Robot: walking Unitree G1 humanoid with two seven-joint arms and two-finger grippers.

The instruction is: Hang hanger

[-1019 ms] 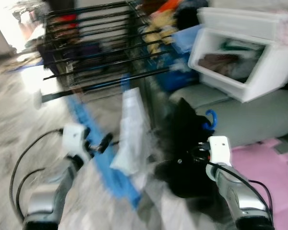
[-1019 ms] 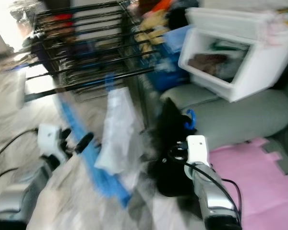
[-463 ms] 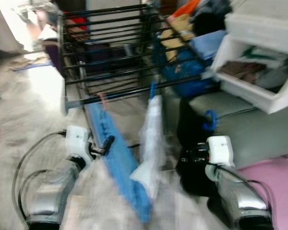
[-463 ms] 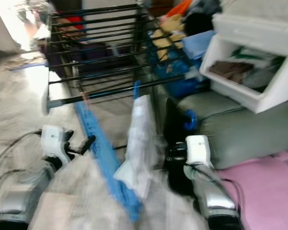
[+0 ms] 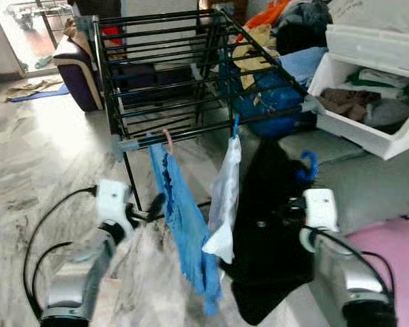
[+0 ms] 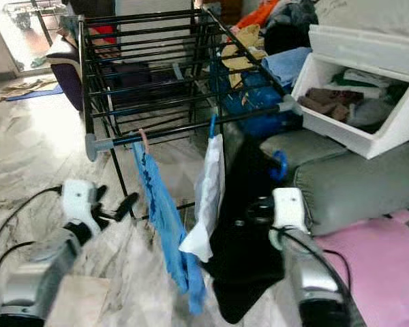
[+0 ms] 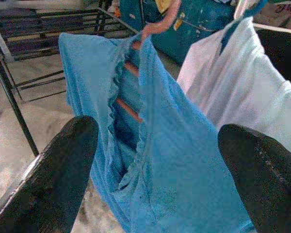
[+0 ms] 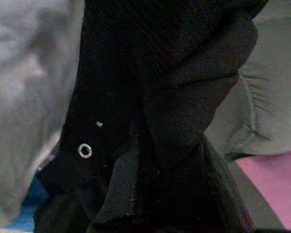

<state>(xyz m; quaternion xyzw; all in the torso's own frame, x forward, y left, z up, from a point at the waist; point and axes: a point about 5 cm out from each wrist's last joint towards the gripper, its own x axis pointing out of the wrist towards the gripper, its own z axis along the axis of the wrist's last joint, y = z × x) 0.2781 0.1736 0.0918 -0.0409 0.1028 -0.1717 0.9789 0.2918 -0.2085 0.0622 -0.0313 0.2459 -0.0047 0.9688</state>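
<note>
Black garment [image 5: 273,231] on blue hook hanger [image 5: 307,165] hangs at right gripper [image 5: 286,211], grip unclear; left gripper [image 7: 155,160] spread before ruffled blue cloth [image 5: 184,218]; white cloth [image 5: 225,197] on black wire rack [image 5: 184,68]

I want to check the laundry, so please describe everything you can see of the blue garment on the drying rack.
The blue garment looks like thin, soft fabric with a ruffled edge. It hangs long and limp on a pink hanger, hooked over the front bar of the black drying rack. A white garment hangs beside it. The left gripper is open in front of it, not touching.
</note>
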